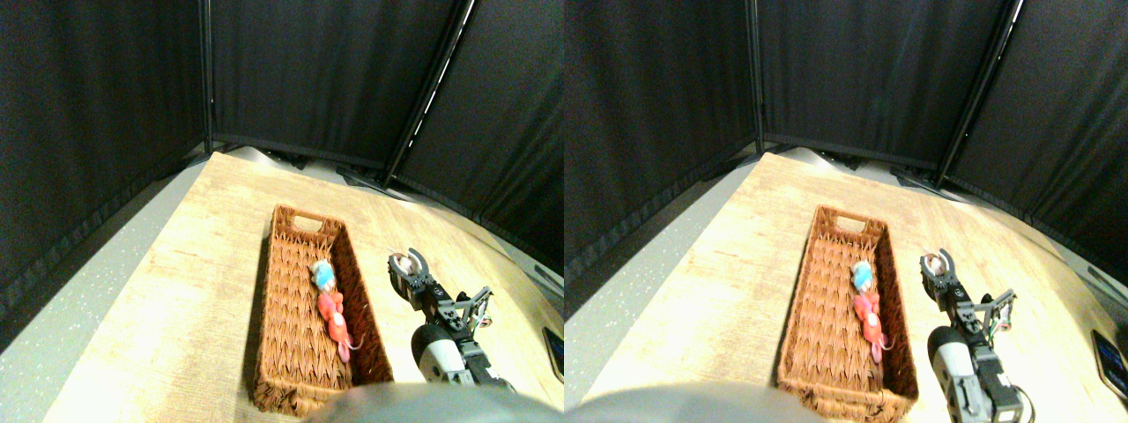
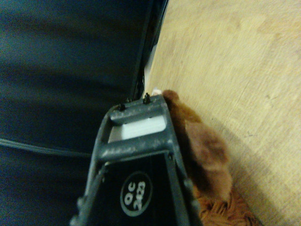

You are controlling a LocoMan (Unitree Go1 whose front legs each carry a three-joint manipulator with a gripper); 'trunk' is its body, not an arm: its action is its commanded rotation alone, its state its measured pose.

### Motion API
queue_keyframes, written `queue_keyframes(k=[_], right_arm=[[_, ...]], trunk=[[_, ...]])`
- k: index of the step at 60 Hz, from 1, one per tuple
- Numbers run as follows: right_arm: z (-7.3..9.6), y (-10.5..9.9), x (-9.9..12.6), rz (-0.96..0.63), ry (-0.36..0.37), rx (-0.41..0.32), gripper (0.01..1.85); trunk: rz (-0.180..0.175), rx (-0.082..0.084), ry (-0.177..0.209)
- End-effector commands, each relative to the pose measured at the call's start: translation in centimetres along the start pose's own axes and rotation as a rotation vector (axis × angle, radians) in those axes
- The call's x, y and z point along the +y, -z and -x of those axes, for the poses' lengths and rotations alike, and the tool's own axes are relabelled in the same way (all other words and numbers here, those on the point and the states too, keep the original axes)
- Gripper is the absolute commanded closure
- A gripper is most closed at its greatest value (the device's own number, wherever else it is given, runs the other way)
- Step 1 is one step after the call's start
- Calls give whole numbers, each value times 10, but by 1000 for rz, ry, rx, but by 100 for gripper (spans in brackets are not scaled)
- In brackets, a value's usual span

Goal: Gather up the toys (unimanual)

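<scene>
gripper (image 1: 407,261) around fuzzy brown toy (image 2: 207,155), beside basket (image 1: 284,344)

Wicker basket (image 1: 295,352) on wooden table (image 1: 194,291), black curtains (image 1: 97,115) behind.

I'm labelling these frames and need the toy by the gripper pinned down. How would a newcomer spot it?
Start at the long woven basket on the wooden table. Just right of it, outside its wall, the right gripper reaches over a small brown plush toy. Unlike the blue toy and red toy, it is brown and not in the basket.
</scene>
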Motion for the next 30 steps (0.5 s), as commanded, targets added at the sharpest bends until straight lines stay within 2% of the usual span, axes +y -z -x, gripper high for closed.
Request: queue_keyframes(k=[1, 9, 16, 30], right_arm=[[-2, 3, 8, 23, -36, -15, 180], [-3, 15, 19, 10, -48, 54, 180], [-3, 25, 23, -3, -31, 62, 180], [-5, 45, 33, -11, -37, 129, 179]], trunk=[[35, -20, -26], [66, -32, -46], [90, -39, -62], [125, -51, -86]])
